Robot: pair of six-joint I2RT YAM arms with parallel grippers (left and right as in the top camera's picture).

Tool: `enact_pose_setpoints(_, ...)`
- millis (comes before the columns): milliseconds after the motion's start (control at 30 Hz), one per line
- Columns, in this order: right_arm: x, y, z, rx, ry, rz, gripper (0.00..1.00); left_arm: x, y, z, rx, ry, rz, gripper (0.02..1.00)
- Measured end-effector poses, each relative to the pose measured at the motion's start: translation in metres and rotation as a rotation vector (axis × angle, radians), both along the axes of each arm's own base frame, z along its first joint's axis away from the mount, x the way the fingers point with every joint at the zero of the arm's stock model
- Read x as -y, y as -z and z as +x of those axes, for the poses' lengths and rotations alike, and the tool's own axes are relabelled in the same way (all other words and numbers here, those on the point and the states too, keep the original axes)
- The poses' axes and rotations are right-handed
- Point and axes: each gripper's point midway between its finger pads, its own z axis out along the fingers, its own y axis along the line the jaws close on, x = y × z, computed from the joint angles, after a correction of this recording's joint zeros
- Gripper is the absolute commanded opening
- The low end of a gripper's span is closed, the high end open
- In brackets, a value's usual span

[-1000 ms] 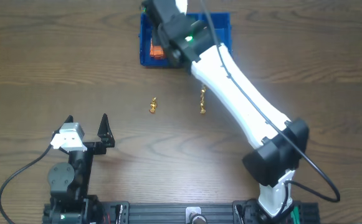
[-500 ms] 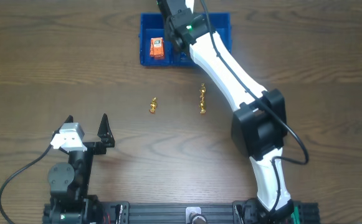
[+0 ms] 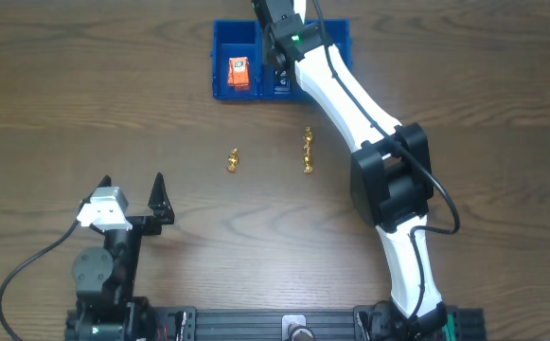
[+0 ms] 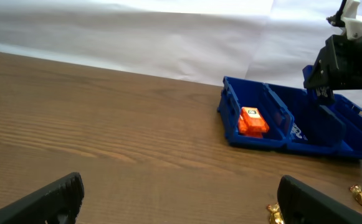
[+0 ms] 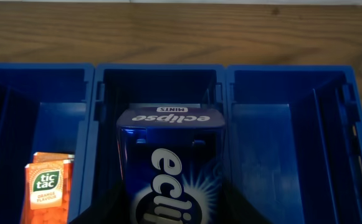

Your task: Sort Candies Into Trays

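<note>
Blue plastic tray (image 3: 220,57) sits at 12 o'clock on the wooden table (image 3: 85,104) and is split into three bins. An orange sweet box (image 3: 239,75) lies in the bin toward 9 o'clock. The right gripper (image 4: 323,87) has both fingers pressed against the sides of a blue mint tin (image 5: 171,162), which it holds over the middle bin. I cannot tell whether the tin touches the floor. Three gold-wrapped sweets (image 3: 233,161) (image 3: 308,152) lie, two of them end to end, on bare wood near the table's centre. At 8 o'clock the left gripper (image 3: 132,185) rests with fingers spread wide, holding nothing.
</note>
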Motion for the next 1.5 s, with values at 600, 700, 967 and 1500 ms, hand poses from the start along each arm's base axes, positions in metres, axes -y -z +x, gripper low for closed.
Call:
enact_pose_setpoints(600,-0.003,-0.003,0.003,0.017,-0.010,0.010,0.908,0.000,0.000,0.000,0.000,0.000,0.000,0.998)
enact_pose_setpoints(700,-0.003,-0.003,0.003,0.017,-0.011,0.009,0.925,0.000,0.000,0.000,0.000,0.000,0.000,1.000)
enact_pose_setpoints(967,-0.004,0.005,-0.008,-0.037,-0.032,-0.008,0.998,0.000,0.000,0.000,0.000,0.000,0.000,0.998)
enact_pose_setpoints(1500,-0.091,-0.020,-0.170,-0.316,-0.231,-0.012,0.998,0.000,0.000,0.000,0.000,0.000,0.000,0.998)
